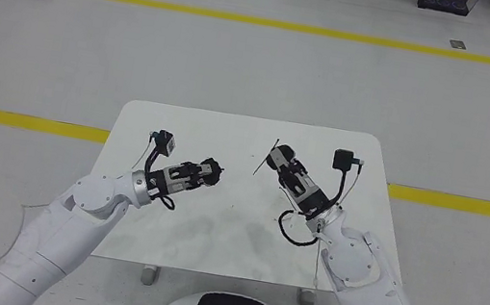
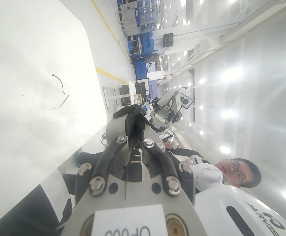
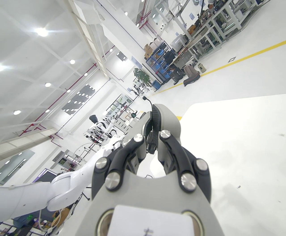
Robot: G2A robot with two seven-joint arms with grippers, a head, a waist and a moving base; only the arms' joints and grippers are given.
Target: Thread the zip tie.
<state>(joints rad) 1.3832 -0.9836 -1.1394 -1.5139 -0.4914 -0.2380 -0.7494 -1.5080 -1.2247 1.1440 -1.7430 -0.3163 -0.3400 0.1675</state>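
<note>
Zip tie point(image 1: 260, 166) in right claw point(image 1: 274, 160)

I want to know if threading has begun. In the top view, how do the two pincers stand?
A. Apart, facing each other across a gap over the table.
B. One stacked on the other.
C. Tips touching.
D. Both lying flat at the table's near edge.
A: the left pincer and right pincer point toward each other with bare table between them. The zip tie juts from the right one, short of the left.
</note>
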